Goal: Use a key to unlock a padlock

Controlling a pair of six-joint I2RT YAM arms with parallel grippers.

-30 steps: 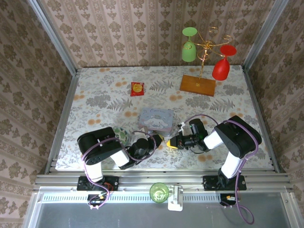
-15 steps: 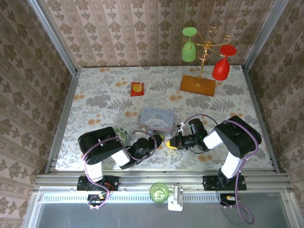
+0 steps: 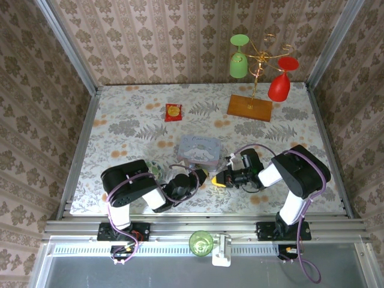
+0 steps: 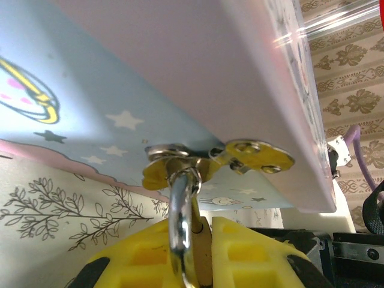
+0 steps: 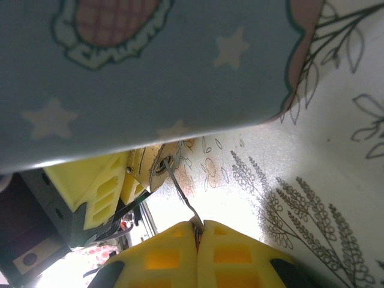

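Clenching the left gripper (image 4: 200,264) on the padlock (image 4: 204,237), wedging its brass body between the yellow pads (image 4: 252,252), apparently steadying it against the twist to come; threading the silvery shackle (image 4: 179,204) through the hasp (image 4: 255,155) on the pale blue tin (image 4: 180,72), so working hard up against the tin's wall, just above the floral cloth (image 5: 342,180); pinching the key (image 5: 180,197) by its near end in the tightly shut right gripper (image 5: 197,237); slanting the thin blade up toward the padlock's underside, reaching the keyhole or just entering it, not allowing any surer reading of depth; approaching from the opposite side, leaving each claw room; probably needing a push home, then a turn.
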